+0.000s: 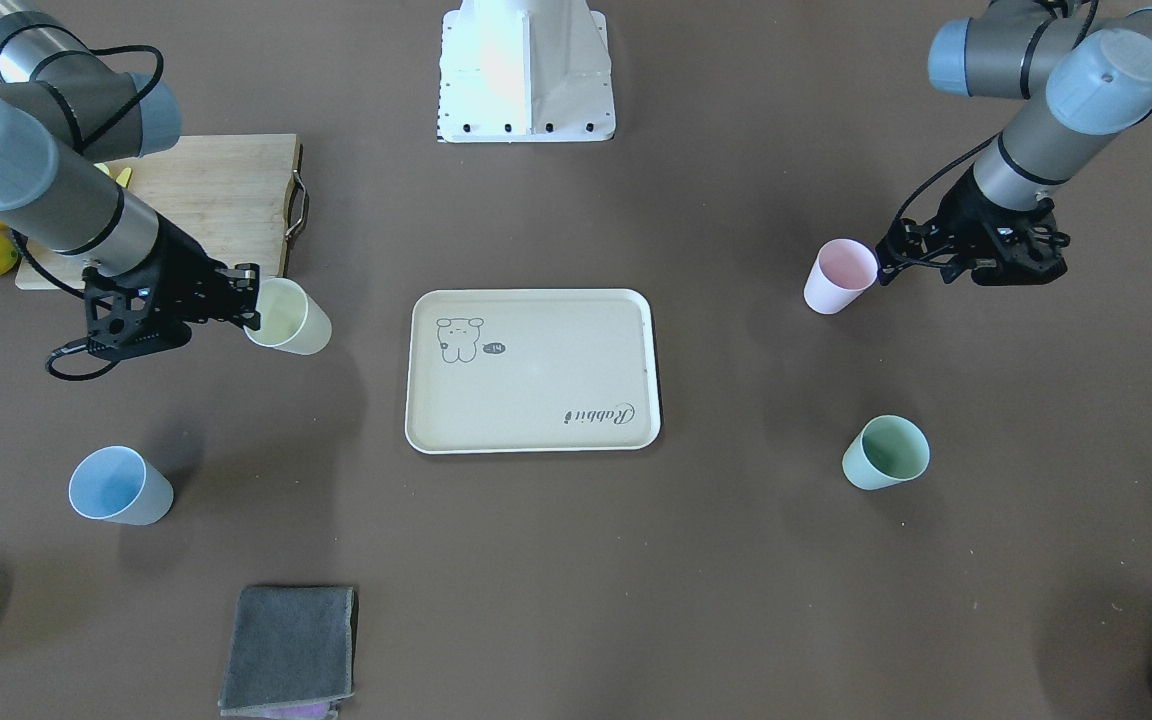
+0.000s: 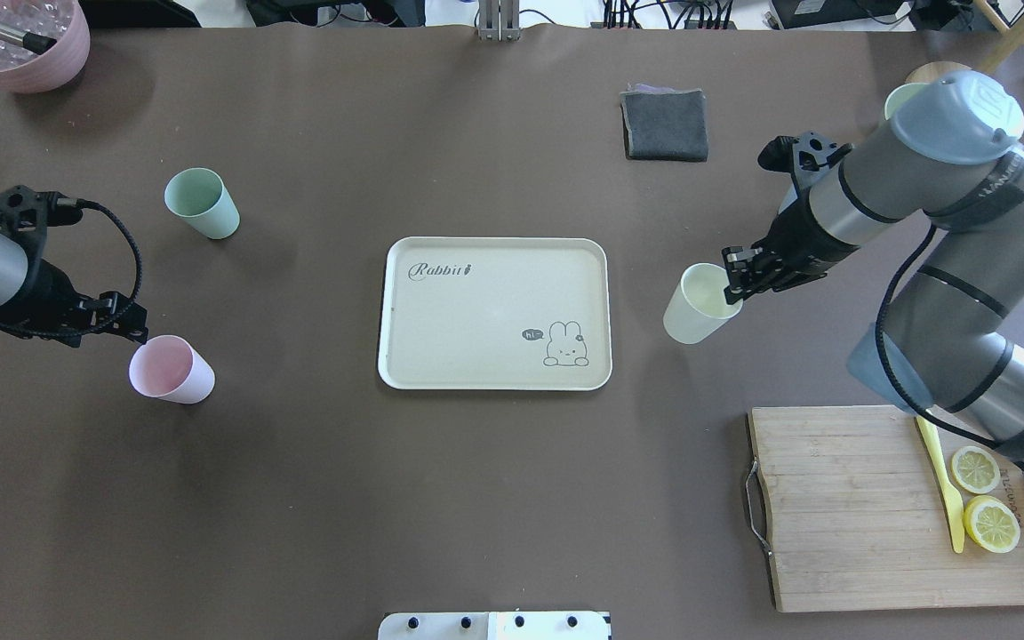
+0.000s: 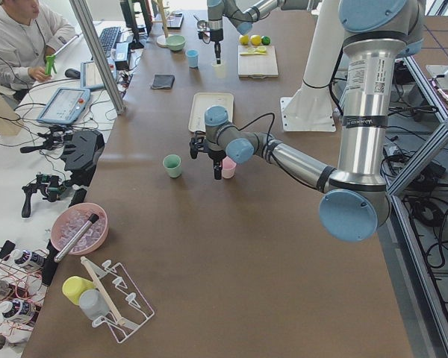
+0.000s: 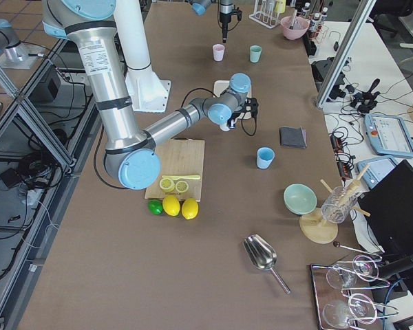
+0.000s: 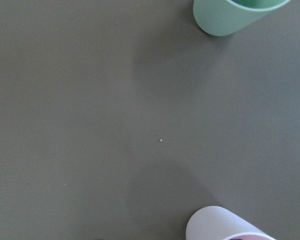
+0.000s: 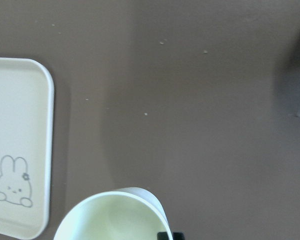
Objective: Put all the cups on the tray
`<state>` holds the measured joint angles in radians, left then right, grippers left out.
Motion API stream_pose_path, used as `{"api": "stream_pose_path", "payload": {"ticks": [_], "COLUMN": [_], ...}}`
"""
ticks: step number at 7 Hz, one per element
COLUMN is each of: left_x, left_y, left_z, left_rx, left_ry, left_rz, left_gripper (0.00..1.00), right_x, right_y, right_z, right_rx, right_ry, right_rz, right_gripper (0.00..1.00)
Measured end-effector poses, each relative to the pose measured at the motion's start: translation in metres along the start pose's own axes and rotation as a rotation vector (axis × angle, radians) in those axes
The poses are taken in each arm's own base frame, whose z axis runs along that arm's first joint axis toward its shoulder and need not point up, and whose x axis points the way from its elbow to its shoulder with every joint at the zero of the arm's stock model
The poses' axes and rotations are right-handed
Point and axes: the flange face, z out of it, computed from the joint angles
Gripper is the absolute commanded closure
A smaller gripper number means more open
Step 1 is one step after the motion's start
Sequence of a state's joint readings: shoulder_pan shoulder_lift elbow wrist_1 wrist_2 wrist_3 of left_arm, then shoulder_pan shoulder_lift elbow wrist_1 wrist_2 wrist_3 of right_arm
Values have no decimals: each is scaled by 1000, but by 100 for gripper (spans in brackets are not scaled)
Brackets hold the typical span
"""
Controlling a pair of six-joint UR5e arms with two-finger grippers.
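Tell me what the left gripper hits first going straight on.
The left gripper points down: likely the rim of the pink cup first, though depth is unclear; it may miss onto the table.

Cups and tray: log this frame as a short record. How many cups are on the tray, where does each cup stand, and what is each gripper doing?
tray: table centre
cups on tray: none of four
yellow cup: beside the tray, robot's right side
right gripper: on the yellow cup's rim, seemingly gripping it
pink cup: on the table, robot's left side
left gripper: close by the pink cup's rim, contact unclear
green cup: on the table, robot's left side, untouched
blue cup: on the table, robot's right side, untouched
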<state>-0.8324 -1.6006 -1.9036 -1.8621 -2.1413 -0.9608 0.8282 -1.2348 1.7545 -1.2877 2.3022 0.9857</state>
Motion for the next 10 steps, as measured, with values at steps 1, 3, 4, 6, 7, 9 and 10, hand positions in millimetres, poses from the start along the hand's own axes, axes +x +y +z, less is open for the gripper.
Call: {"api": "stream_pose_path", "payload": {"ticks": [1, 3, 4, 6, 7, 9, 10], "left_x": [10, 28, 34, 51, 72, 157, 200], "left_y": [9, 18, 18, 13, 5, -21, -28], "left_z": [10, 22, 23, 18, 11, -16, -19], "left_rx": [-15, -20, -19, -12, -5, -4, -14], "left_ry": [-5, -10, -8, 11, 29, 56, 67], "left_rz": [6, -16, -18, -10, -7, -47, -77], "left_gripper": [84, 100, 100, 100, 100, 100, 100], "right_x": [-31, -70, -84, -101, -109, -125, -131], "right_y": [-1, -5, -5, 3, 7, 12, 13], "right_z": [4, 24, 34, 47, 52, 57, 54], "right_rx": [-5, -6, -11, -23, -23, -9, -2], "right_ry": [1, 15, 17, 16, 16, 15, 8], "right_rz": [22, 43, 44, 33, 40, 56, 55], "right_gripper": [100, 100, 100, 100, 70, 0, 0]}}
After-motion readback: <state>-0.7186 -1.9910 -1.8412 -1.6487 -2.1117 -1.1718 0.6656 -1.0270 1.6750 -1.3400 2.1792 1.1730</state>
